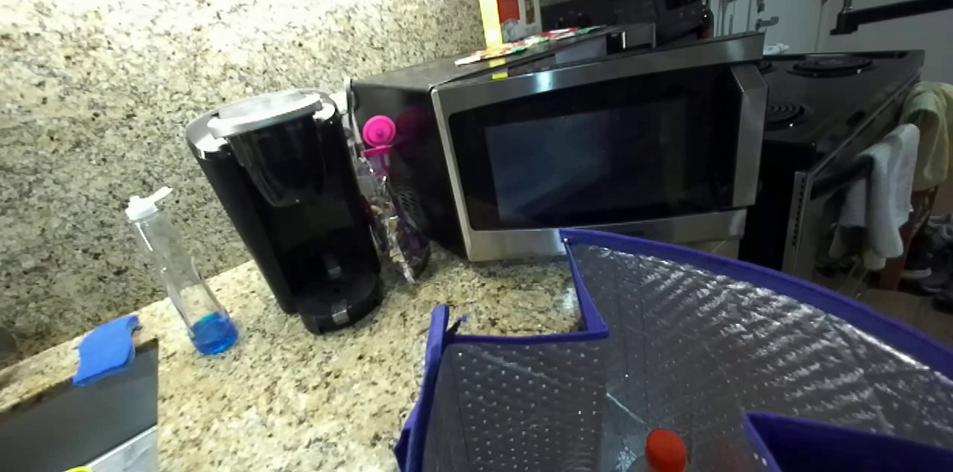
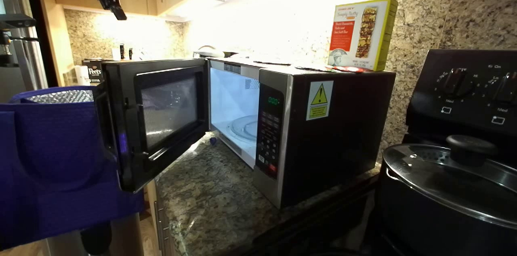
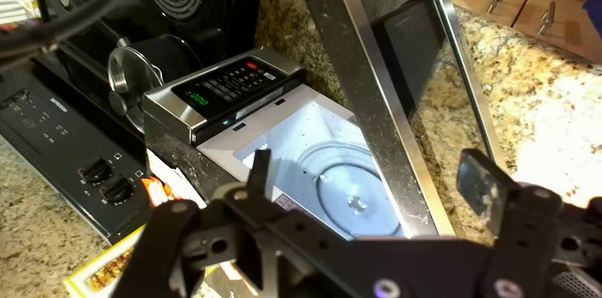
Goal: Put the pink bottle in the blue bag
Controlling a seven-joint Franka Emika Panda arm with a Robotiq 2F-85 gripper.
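Observation:
The pink bottle [image 1: 380, 131] stands between the black coffee maker and the microwave in an exterior view. Its round pink top shows clearly. Its lower part is hard to make out among clear, shiny wrapping. The blue bag [image 1: 692, 254] is open at the front right, with its silvery lining showing. Its blue outside shows in an exterior view [image 2: 52, 159], left of the microwave door. My gripper [image 2: 126, 1] is up in the air, away from both. In the wrist view my gripper [image 3: 367, 164] has its fingers wide apart with nothing between them. The bottle is out of the wrist view.
The microwave [image 2: 331, 135] has its door [image 2: 161, 114] swung open beside the bag. A snack box [image 2: 359, 34] stands on top. The coffee maker [image 1: 287, 211] and a clear bottle with blue liquid [image 1: 212, 330] stand on the counter. A red-capped bottle [image 1: 665, 450] is inside the bag.

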